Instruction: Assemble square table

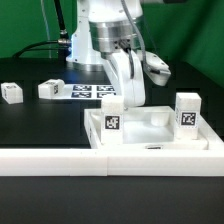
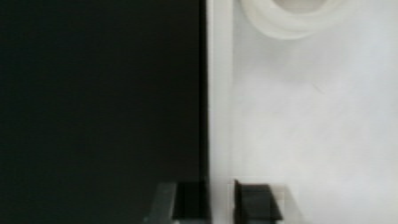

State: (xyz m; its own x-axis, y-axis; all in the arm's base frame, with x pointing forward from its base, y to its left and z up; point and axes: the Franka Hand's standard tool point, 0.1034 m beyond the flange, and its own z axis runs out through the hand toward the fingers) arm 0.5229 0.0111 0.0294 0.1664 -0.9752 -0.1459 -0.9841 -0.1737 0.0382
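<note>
Black-and-white tags mark the legs and the marker board [image 1: 92, 90]; I can't read their patterns. The table [image 1: 40, 125] is black, with a green backdrop [image 1: 12, 25] behind.

The tabletop [image 1: 150, 128] [image 2: 311, 120] lies flat, rim up, its near edge along the border wall [image 1: 110, 160] at 6 o'clock. Two upright legs [image 1: 112, 116] [image 1: 187, 110] stand at its 9 and 3 o'clock ends. Two loose legs [image 1: 10, 92] [image 1: 50, 89] lie out at 10 o'clock.

My gripper [image 1: 128, 98] [image 2: 222, 200] is clenched on the tabletop's rim.

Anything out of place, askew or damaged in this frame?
Nothing looks damaged or spilled. Two small white block legs stand upright on the large white square plastic slab. Two more legs sit loose on the black table, apart from the slab, which fits an unfinished assembly.
</note>
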